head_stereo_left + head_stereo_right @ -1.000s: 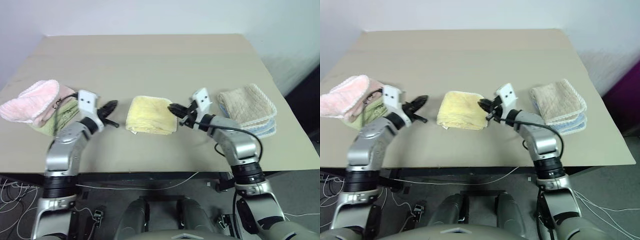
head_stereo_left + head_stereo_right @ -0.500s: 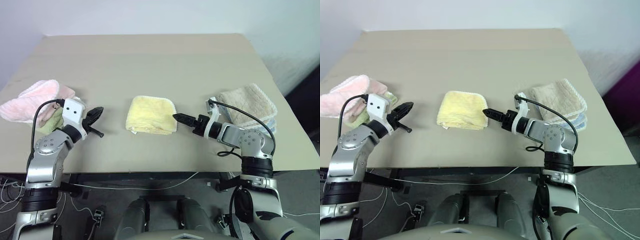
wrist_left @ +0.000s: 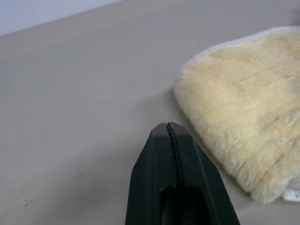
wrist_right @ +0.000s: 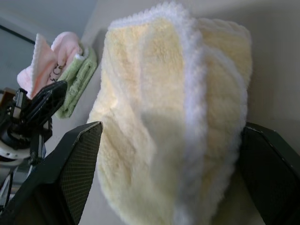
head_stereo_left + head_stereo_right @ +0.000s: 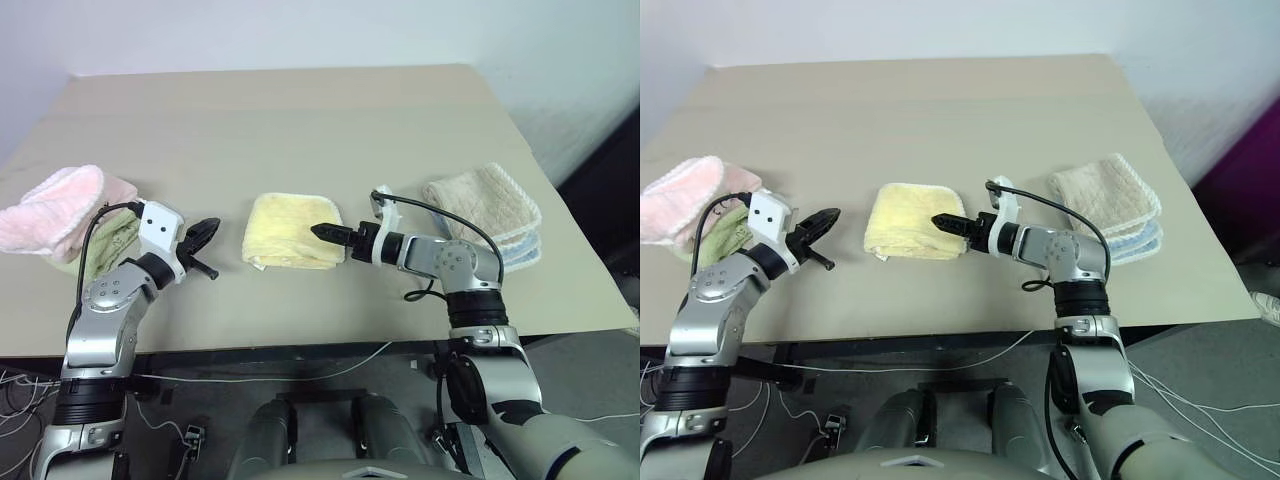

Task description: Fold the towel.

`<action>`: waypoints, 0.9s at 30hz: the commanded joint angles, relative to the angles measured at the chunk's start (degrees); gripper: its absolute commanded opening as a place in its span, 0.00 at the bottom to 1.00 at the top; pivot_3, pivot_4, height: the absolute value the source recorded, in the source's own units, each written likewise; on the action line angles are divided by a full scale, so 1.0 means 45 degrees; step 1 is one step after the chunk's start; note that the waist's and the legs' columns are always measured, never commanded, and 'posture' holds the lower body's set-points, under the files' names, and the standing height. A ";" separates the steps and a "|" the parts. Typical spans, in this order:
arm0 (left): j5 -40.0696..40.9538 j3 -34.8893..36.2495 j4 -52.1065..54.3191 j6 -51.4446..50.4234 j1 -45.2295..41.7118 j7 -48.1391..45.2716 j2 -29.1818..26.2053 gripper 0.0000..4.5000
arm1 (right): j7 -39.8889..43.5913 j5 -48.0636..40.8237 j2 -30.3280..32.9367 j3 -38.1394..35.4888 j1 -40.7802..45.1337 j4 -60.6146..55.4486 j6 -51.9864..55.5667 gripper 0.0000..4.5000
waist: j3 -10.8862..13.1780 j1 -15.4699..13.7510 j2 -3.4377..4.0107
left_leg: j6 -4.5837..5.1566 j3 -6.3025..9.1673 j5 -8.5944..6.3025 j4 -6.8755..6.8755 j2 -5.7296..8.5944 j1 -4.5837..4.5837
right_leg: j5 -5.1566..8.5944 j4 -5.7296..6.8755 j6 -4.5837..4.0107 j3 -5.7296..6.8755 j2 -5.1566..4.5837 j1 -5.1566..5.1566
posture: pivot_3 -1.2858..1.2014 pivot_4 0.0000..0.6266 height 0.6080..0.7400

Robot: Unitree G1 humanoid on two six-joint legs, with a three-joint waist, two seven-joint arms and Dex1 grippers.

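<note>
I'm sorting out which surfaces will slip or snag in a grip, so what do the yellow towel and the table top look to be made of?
The towel: soft terry or plush cloth, judging by its fuzzy yellow pile and the whitish stitched edging; matte. The table: a smooth, flat beige board, probably laminate or painted wood; it shows faint seams and no gloss, so the exact material stays open.
</note>
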State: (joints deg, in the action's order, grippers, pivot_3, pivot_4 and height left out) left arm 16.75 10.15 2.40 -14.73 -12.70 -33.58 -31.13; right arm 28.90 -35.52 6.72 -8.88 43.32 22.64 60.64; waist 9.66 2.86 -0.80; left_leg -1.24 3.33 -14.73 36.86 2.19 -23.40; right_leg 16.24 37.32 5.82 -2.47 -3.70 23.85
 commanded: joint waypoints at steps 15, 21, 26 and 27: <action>-0.0121 -0.0117 0.0456 0.0260 0.0010 0.0094 0.0098 0.00 | 0.0003 -0.0605 -0.0692 -0.0651 0.0060 0.0005 0.0360 0.03 | -0.0002 -0.0076 -0.0002 | -0.0001 -0.0007 0.0000 0.0002 0.0009 -0.0020 | -0.0001 0.0006 -0.0001 -0.0004 -0.0015 0.0018 | 0.52 0.24 1.00; -0.0165 -0.0179 0.0409 0.0254 -0.0070 0.0035 0.0184 0.00 | -0.0468 -0.1394 -0.0742 -0.1620 -0.0245 -0.1114 0.0548 0.01 | -0.0001 -0.0099 0.0000 | -0.0001 -0.0008 0.0000 0.0002 0.0012 -0.0026 | -0.0001 0.0005 -0.0001 -0.0005 -0.0018 0.0024 | 0.52 0.24 1.00; -0.0192 -0.0520 0.0121 0.0331 -0.0310 -0.0134 0.0448 0.00 | -0.2342 -0.2742 0.0049 -0.4033 0.0119 -0.3556 0.0512 0.01 | 0.0005 -0.0229 0.0008 | -0.0001 -0.0006 0.0001 0.0007 0.0023 -0.0046 | -0.0002 0.0006 0.0000 -0.0004 -0.0029 0.0037 | 0.52 0.24 1.00; -0.0226 -0.0644 -0.0009 0.0366 -0.0422 -0.0188 0.0517 0.00 | -0.2842 -0.3073 0.0313 -0.4583 0.0263 -0.3975 0.0535 0.01 | 0.0005 -0.0344 0.0008 | -0.0001 -0.0003 0.0000 0.0016 0.0027 -0.0059 | -0.0002 0.0007 0.0001 -0.0002 -0.0033 0.0044 | 0.52 0.24 1.00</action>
State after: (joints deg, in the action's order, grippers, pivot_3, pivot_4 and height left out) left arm 16.09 7.44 2.03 -14.50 -13.65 -33.91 -28.73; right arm 18.84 -45.76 6.51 -24.95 41.91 10.03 63.46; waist 9.69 1.31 -0.76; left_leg -1.24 3.32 -14.72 37.01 2.32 -23.77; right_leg 16.23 37.37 5.83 -2.46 -3.86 24.12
